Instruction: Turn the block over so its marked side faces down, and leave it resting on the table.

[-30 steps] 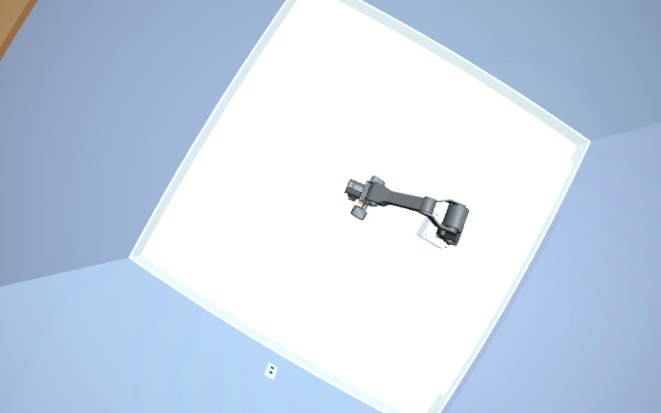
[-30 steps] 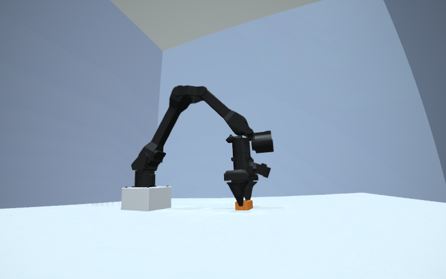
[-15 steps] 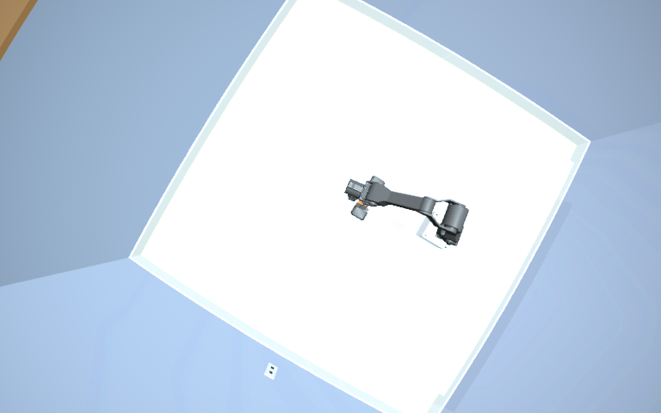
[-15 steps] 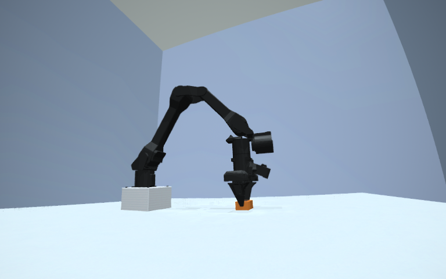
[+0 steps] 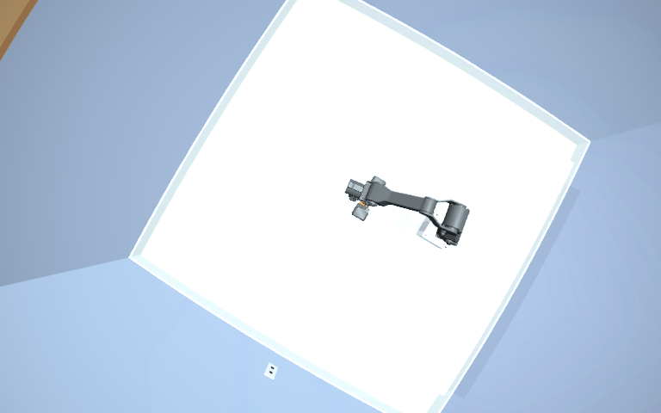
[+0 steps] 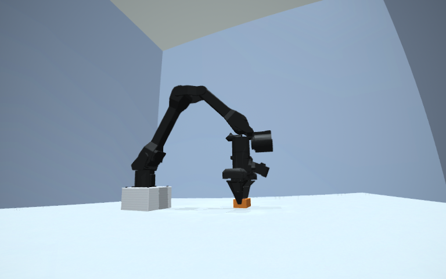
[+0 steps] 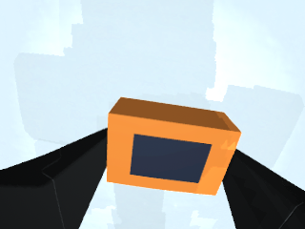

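Gripper [image 7: 167,159] clamps the orange block [image 7: 171,147] on the white table [image 6: 295,236], right of the arm's base; dark marked face up. Grasp made; lifting, flipping, setting down remain.

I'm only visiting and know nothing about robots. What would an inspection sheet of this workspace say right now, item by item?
Surface: white table with a low raised rim; the arm's grey base block stands on it.
Job's things: one orange block, resting on the table, its dark marked side facing up toward the wrist camera.
Clutter: nothing seen.
Grippers: the gripper points straight down and is shut on the orange block, one black finger against each of two opposite sides.
Cables: nothing seen.
Surroundings: blue walls, a grey ceiling, a small white wall socket in the top view, and a strip of wood at that view's upper left corner.
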Tool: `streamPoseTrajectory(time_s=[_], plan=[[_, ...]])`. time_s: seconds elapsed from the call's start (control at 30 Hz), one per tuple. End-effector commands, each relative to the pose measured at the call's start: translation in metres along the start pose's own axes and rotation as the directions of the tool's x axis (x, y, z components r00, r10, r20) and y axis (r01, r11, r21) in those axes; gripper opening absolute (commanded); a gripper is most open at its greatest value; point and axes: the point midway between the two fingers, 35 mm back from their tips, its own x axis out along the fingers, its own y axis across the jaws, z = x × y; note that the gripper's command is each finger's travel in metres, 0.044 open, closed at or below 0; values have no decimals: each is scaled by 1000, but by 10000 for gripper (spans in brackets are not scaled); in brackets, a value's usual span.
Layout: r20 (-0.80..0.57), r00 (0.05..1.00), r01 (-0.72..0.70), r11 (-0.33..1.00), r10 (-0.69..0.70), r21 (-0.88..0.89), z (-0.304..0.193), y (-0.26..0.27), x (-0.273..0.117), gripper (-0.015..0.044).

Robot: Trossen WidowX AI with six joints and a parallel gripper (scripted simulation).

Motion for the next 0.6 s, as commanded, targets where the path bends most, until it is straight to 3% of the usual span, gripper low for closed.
streamPoseTrajectory(time_s=[0.0, 0.17, 0.57], plan=[[22, 1000, 1, 1000, -1, -3, 4, 0, -20, 0], [32, 999, 1, 1000, -1, -3, 4, 0, -20, 0], [219, 976, 5, 1000, -2, -9, 7, 1, -10, 0]])
